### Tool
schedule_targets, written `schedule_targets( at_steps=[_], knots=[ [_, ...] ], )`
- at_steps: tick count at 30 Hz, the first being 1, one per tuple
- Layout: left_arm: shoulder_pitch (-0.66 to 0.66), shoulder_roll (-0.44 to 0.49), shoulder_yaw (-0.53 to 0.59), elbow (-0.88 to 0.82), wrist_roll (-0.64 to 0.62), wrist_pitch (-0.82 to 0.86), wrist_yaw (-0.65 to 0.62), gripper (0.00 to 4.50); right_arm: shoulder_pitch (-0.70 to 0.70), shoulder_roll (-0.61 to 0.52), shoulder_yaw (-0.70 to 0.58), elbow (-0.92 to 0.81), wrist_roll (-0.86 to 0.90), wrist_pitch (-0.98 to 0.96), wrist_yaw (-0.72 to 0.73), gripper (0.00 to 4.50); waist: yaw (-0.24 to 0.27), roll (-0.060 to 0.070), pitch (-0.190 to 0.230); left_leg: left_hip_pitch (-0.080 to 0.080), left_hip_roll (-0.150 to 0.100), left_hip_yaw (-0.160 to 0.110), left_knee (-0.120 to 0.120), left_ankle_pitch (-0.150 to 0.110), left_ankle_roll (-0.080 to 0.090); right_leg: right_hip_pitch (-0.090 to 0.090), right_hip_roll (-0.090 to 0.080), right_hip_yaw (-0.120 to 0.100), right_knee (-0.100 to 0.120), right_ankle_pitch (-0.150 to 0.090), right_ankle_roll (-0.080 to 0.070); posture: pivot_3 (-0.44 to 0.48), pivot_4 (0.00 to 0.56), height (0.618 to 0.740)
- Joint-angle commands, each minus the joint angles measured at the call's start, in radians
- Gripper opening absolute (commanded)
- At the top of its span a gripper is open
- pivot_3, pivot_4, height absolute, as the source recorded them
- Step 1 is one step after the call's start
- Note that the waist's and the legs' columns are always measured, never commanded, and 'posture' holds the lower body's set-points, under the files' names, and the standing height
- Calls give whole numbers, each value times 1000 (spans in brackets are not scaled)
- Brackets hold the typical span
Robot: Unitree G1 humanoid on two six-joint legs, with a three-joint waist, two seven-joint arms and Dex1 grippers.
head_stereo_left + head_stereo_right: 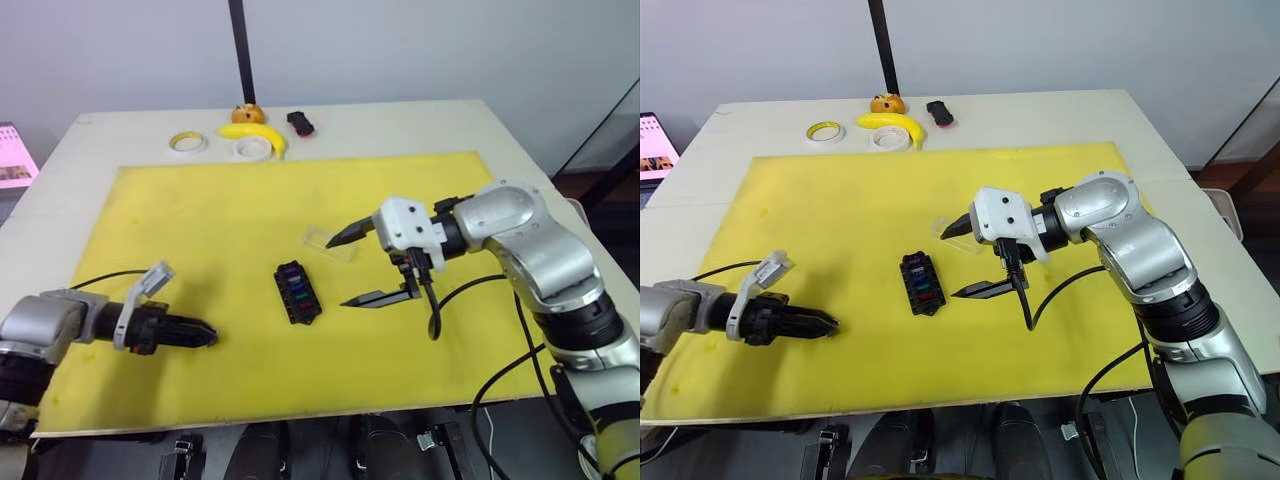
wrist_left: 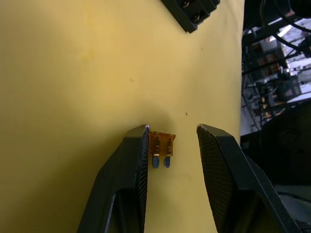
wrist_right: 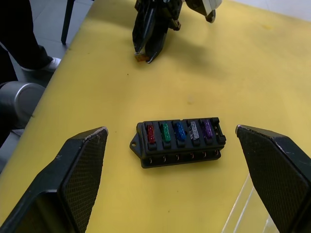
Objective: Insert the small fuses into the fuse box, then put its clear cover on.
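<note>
- Left gripper [image 2: 169, 145], its black fingers apart, straddles the small amber-yellow plastic fuse [image 2: 162, 147] on the yellow mat [image 1: 200, 220]; close squarely on its body
- Right gripper [image 3: 170, 179] gapes wide above the black rectangular fuse box [image 3: 180, 141], mid-mat, five fuses seated, clear plastic cover [image 1: 329, 243] just behind

fuse box [image 1: 297, 292] sits mid-mat [image 1: 240, 200], clear cover [image 1: 330, 243] just behind it to the right, tape rolls [image 1: 187, 143] and banana [image 1: 254, 133] beyond the mat's far edge.
</note>
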Motion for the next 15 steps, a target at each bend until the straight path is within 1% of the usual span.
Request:
schedule_targets(
  at_steps=[1,10,15],
  knots=[
    [14,13,20,3,2,-2,14,1656,-11,2,-6,-26,6,-12,-7,4500,0,0,0,0,0,0,0,0,0,0,0,0,0,0,0,0,150,740],
    [35,17,27,44,12,-22,25,1656,-8,2,1,-27,2,-21,-14,4500,-1,0,0,0,0,0,0,0,0,0,0,0,0,0,0,0,150,740],
    [73,21,32,-4,-14,-1,20,1656,-8,1,5,-26,-1,-24,-19,4500,-3,0,0,0,0,0,0,0,0,0,0,0,0,0,0,0,150,740]
  ],
)
